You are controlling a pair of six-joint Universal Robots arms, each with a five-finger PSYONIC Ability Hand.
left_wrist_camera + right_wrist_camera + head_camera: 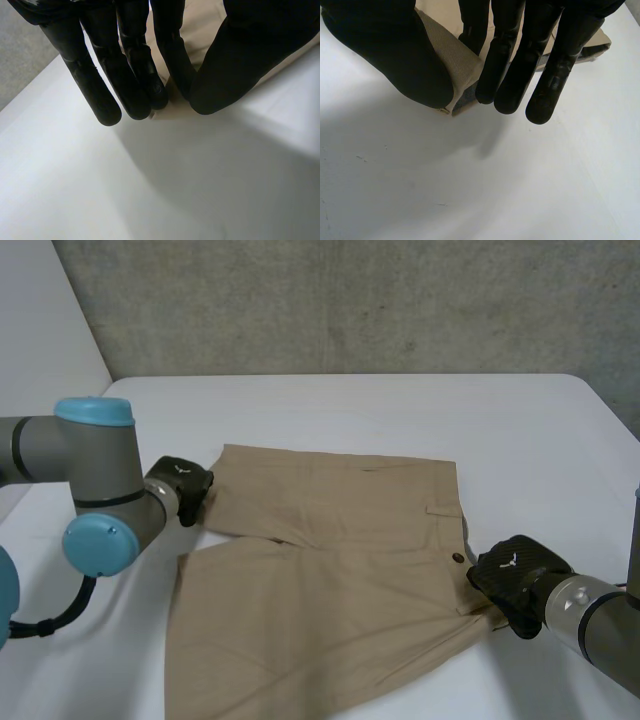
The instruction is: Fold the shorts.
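Head view: the tan shorts (320,570) lie spread flat mid-bench (400,410), waistband towards the right arm, legs towards the left. The left hand (180,485) sits at the far leg's hem corner, and the right hand (515,580) is at the near end of the waistband.

Left wrist view: fingers (105,95) reach down onto the hem corner, thumb closing in opposite, with cloth pinched between them.

Right wrist view: thumb and fingers (545,95) clamp a raised fold of waistband just off the bench.
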